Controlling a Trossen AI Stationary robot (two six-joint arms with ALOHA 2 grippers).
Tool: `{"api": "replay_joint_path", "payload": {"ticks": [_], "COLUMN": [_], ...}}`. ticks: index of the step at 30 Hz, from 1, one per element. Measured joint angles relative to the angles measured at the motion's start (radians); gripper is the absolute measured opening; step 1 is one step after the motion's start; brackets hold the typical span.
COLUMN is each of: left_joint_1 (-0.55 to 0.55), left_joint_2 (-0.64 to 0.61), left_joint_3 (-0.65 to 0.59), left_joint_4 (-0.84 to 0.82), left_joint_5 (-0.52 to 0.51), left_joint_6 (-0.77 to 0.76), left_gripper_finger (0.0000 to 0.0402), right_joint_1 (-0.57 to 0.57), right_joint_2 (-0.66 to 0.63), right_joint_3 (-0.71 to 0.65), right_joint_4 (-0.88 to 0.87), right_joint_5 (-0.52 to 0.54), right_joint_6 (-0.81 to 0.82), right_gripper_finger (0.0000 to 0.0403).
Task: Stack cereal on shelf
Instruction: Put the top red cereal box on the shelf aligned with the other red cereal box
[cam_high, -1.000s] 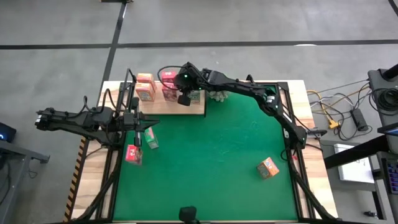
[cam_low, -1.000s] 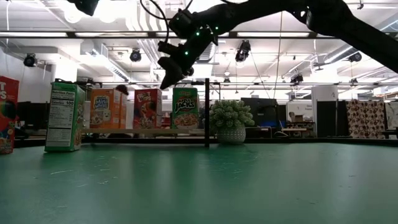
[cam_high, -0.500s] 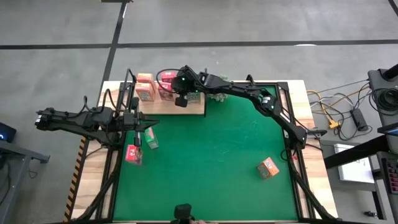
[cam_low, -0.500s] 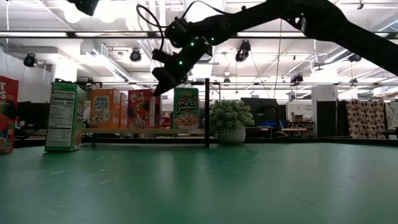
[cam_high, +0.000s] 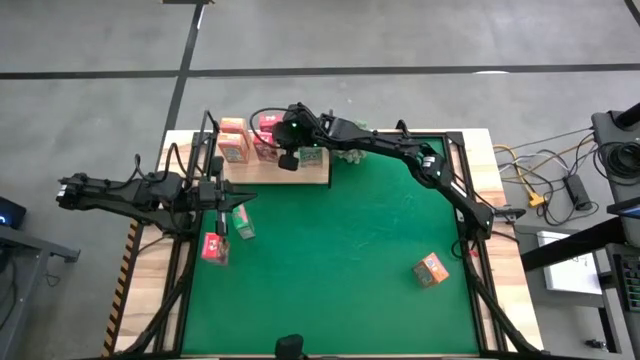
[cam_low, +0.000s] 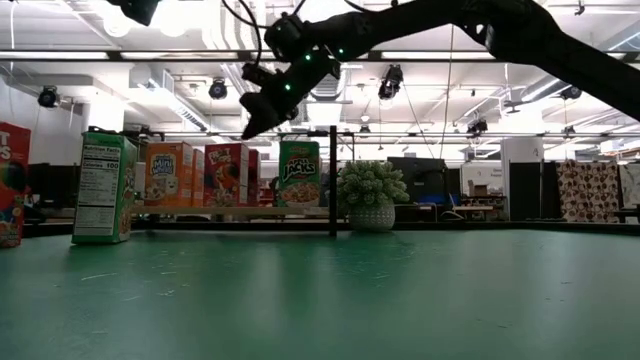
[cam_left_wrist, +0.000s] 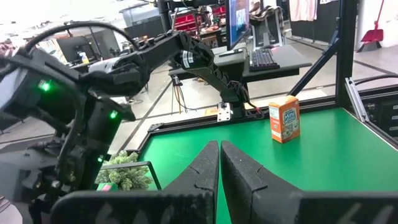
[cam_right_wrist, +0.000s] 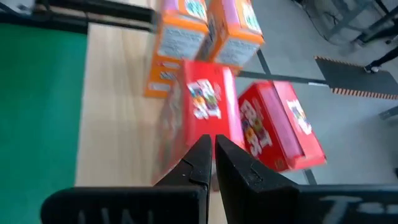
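From above, the shelf (cam_high: 300, 168) is seen at the back of the table, with orange and red cereal boxes (cam_high: 233, 146) on it. One orange box (cam_high: 431, 269) is left well apart on the green mat (cam_high: 340, 250). The right gripper (cam_high: 287, 160) is held above the shelf, clenched and empty. The left gripper (cam_high: 243, 198) is kept clenched near the left edge.

From the low view, "Apple Jacks" is read on the green box (cam_low: 298, 174), and "Nutrition Facts" on another (cam_low: 103, 188).

The boxes are judged light and easily crushed; the flat sides should be pinched gently.

cereal (cam_high: 431, 270): orange 3, red 3, green 2 | shelf (cam_high: 300, 176) 1 | plant (cam_high: 349, 153) 1
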Motion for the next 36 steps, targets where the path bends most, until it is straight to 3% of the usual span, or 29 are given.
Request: {"api": "replay_joint_path", "payload": {"ticks": [13, 28, 36], "left_joint_1": [0.000, 0.000, 0.000], "left_joint_2": [0.000, 0.000, 0.000], "left_joint_3": [0.000, 0.000, 0.000], "left_joint_4": [0.000, -0.003, -0.003], "left_joint_5": [0.000, 0.000, 0.000], "left_joint_6": [0.000, 0.000, 0.000], "left_gripper_finger": [0.0000, 0.0000, 0.0000], "right_joint_1": [0.030, 0.010, 0.012], "right_joint_2": [0.041, 0.056, 0.045], "right_joint_3": [0.021, 0.020, 0.027], "right_joint_4": [0.163, 0.060, 0.129], "right_joint_5": [-0.055, -0.044, -0.051], "right_joint_6": [0.000, -0.012, -0.011], "right_gripper_finger": [0.0012, 0.0012, 0.0012]}}
